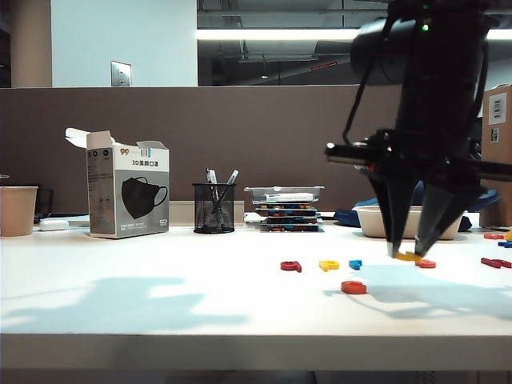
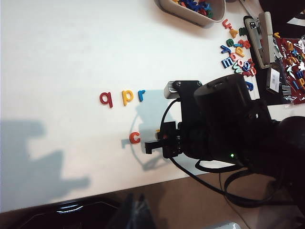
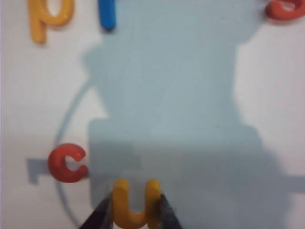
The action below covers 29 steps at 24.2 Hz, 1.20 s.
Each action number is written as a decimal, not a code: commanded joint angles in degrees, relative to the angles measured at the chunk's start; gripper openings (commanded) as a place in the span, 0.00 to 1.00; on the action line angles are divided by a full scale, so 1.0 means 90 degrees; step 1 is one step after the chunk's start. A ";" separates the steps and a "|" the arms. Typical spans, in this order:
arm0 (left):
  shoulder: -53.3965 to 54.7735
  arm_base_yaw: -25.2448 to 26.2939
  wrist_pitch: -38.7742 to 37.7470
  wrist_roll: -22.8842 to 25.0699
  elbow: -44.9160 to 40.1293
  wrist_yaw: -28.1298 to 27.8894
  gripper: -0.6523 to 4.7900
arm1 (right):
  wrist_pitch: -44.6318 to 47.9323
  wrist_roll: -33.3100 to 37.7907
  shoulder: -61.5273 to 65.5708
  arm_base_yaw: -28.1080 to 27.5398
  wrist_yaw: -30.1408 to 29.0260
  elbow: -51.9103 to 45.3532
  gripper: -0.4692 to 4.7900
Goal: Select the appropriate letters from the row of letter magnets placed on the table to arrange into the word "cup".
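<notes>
Holding the u (image 3: 133, 202) pinched in my right gripper (image 3: 133, 214), above the table (image 1: 160, 296) at the c's (image 3: 66, 163) four o'clock. Only c looks placed; p (image 3: 50, 16) waits in the row. Left gripper is just in sight.

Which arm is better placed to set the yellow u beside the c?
Right. The right gripper already pinches the yellow u, just beside the orange-red c. The left gripper shows only in the left wrist view.
</notes>
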 commanded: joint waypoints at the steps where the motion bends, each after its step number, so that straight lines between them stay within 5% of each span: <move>1: -0.0019 -0.0002 0.0017 -0.0012 0.0019 -0.0027 0.11 | 0.0335 0.0019 0.0027 0.0012 -0.0002 -0.0141 0.30; 29: -0.0019 -0.0002 0.0017 -0.0012 0.0019 -0.0027 0.11 | 0.0780 -0.0017 0.0291 0.0007 0.0002 -0.0381 0.31</move>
